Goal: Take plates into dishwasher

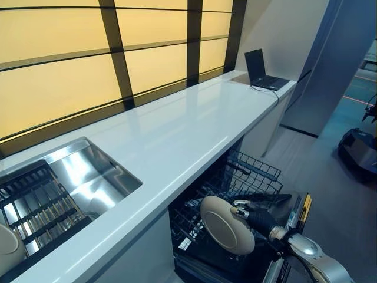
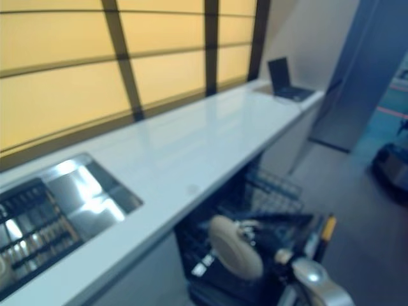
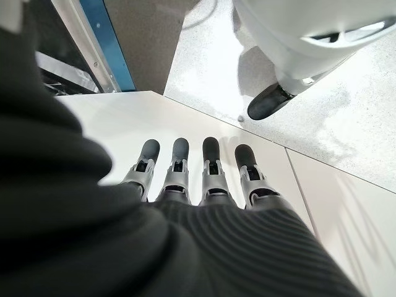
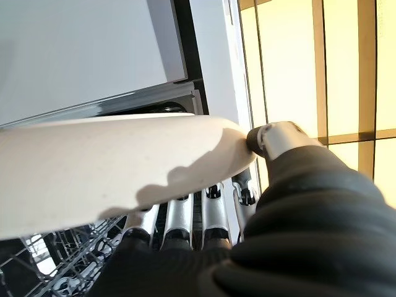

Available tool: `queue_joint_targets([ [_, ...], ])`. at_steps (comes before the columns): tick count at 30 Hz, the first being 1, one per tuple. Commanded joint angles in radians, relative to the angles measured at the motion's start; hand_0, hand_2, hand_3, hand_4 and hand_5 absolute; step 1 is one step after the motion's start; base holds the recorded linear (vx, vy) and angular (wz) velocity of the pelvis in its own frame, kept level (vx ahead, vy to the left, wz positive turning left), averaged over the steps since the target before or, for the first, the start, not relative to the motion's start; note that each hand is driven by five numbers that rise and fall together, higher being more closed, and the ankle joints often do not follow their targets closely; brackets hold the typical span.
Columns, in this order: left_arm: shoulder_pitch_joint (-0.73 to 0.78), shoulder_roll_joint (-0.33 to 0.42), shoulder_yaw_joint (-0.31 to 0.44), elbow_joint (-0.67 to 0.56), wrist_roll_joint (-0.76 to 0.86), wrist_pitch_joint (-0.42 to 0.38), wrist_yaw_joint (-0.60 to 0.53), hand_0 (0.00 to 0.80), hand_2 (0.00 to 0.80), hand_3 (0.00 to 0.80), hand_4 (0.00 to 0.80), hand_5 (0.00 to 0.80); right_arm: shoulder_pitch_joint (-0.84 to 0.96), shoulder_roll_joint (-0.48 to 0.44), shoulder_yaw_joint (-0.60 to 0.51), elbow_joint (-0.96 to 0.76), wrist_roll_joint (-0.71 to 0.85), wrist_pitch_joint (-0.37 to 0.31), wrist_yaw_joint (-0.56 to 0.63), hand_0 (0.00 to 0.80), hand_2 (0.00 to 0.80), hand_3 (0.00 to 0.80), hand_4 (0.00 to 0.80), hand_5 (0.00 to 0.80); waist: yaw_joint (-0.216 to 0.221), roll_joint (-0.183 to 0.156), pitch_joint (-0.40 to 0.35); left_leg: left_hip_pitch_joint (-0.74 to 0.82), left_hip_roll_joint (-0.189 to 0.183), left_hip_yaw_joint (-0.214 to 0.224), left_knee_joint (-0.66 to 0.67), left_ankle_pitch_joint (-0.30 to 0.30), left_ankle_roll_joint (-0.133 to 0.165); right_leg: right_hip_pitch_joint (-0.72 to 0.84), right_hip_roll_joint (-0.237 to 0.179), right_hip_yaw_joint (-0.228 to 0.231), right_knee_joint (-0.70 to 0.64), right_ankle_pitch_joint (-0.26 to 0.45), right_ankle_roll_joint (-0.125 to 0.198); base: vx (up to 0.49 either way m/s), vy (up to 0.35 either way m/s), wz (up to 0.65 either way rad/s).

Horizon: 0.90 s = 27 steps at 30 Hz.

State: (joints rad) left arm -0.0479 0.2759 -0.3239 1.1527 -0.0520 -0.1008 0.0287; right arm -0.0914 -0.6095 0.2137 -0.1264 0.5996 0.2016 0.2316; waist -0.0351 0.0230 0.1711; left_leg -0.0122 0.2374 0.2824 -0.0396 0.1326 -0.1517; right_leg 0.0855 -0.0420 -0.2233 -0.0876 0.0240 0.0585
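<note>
My right hand [image 1: 254,216] is shut on a cream plate [image 1: 225,224], thumb on one face and fingers on the other. It holds the plate on edge over the open dishwasher's dark wire rack [image 1: 247,180] below the counter. The right wrist view shows the plate [image 4: 111,173] pinched between the thumb and the fingers [image 4: 179,219]. Another cream plate [image 1: 9,247] stands in the sink's drying rack at the far left. My left hand [image 3: 198,179] is open and empty, fingers straight, near a white cabinet front; it shows only in its wrist view.
A long white counter [image 1: 177,130] runs along a yellow-lit wall. A steel sink [image 1: 88,177] with a dark rack [image 1: 35,206] lies at the left. A black laptop [image 1: 262,71] sits at the counter's far end. A dark machine [image 1: 359,150] stands on the floor at right.
</note>
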Motion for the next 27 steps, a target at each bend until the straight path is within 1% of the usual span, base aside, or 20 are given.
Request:
queue_joint_targets([
  [1,-0.051,0.038,-0.030,0.002,0.033,-0.005,-0.004,0.000,0.000,0.000,0.000,0.000,-0.087,0.045,0.020,-0.004,-0.029,-0.047,-0.008,0.800,0.800,0.800,0.800,0.800,0.020,-0.072,-0.012,-0.136,-0.048,-0.051,-0.003,0.061,0.044,0.025,-0.010,-0.008,0.066,-0.068,-0.032,0.004,0.004,0.04],
  [7,-0.055,0.038,-0.034,0.007,0.033,-0.010,-0.007,0.000,0.000,0.000,0.000,0.000,-0.106,0.045,0.045,0.024,-0.087,-0.054,-0.021,0.800,0.800,0.800,0.800,0.800,0.026,-0.070,-0.010,-0.136,-0.052,-0.057,-0.004,0.059,0.044,0.023,-0.010,-0.011,0.068,-0.069,-0.032,0.000,0.000,0.00],
  [13,-0.055,0.033,-0.033,0.013,0.043,-0.013,-0.010,0.000,0.000,0.000,0.000,0.000,-0.131,0.046,0.071,0.059,-0.193,-0.064,-0.052,0.800,0.800,0.800,0.800,0.800,0.036,-0.069,-0.005,-0.140,-0.055,-0.066,-0.002,0.057,0.045,0.023,-0.012,-0.016,0.071,-0.071,-0.032,0.000,0.000,0.00],
  [18,-0.058,0.031,-0.035,0.010,0.045,-0.012,-0.011,0.000,0.000,0.000,0.000,0.000,-0.144,0.049,0.078,0.074,-0.221,-0.066,-0.058,0.800,0.800,0.800,0.800,0.800,0.040,-0.067,-0.001,-0.141,-0.057,-0.070,-0.001,0.056,0.045,0.021,-0.013,-0.017,0.074,-0.072,-0.032,-0.001,0.000,0.01],
  [23,-0.062,0.028,-0.040,0.005,0.053,-0.011,-0.013,0.000,0.000,0.000,0.000,0.000,-0.164,0.054,0.097,0.106,-0.307,-0.075,-0.079,0.800,0.800,0.800,0.800,0.800,0.048,-0.066,0.006,-0.143,-0.063,-0.080,-0.002,0.052,0.048,0.017,-0.015,-0.020,0.075,-0.071,-0.031,-0.003,0.002,0.02],
  [27,-0.065,0.029,-0.040,0.007,0.056,-0.011,-0.019,0.000,0.000,0.000,0.000,0.000,-0.179,0.043,0.109,0.131,-0.366,-0.077,-0.071,0.800,0.800,0.800,0.800,0.800,0.053,-0.066,0.008,-0.143,-0.066,-0.083,-0.001,0.050,0.049,0.019,-0.016,-0.023,0.074,-0.070,-0.031,-0.001,0.003,0.01],
])
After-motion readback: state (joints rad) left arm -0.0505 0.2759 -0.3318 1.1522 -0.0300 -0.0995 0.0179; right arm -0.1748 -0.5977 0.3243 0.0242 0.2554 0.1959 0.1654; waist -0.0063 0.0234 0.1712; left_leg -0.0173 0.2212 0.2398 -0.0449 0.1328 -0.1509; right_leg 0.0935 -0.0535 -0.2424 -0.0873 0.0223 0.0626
